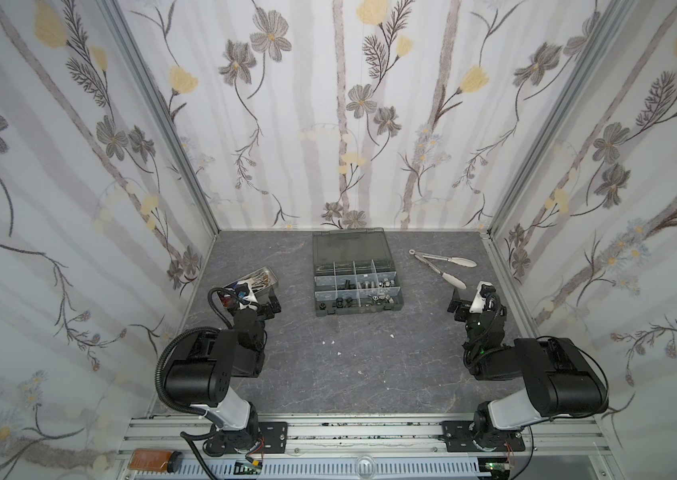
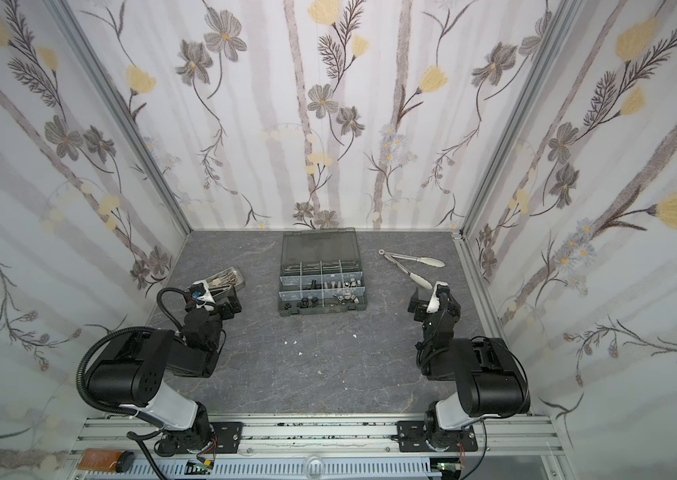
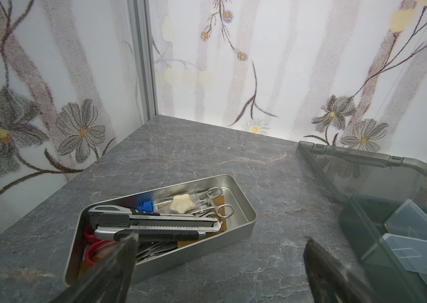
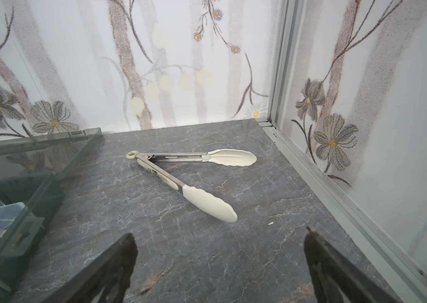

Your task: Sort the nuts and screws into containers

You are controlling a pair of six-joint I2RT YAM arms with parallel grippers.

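A dark grey-green organizer box (image 1: pixel 320 309) (image 2: pixel 285 309) stands at the middle back of the table, its clear lid (image 1: pixel 351 247) open and lying back. In both top views small black pieces (image 1: pixel 343 302) and silver pieces (image 1: pixel 382 298) lie in its containers (image 1: pixel 364 268). They are too small to tell screws from nuts. My left gripper (image 1: pixel 273 305) (image 3: pixel 220 238) is open and empty, left of the box beside a metal tray. My right gripper (image 1: pixel 454 305) (image 4: pixel 219 233) is open and empty over bare table, right of the box.
The shiny metal tray (image 1: pixel 273 275) (image 3: pixel 244 210) holds a utility knife, scissors and forceps. Silver tongs (image 1: pixel 440 266) (image 4: pixel 181 181) with white tips lie splayed at the back right. Small white scraps (image 1: pixel 332 341) dot the table's middle. Patterned walls close in three sides.
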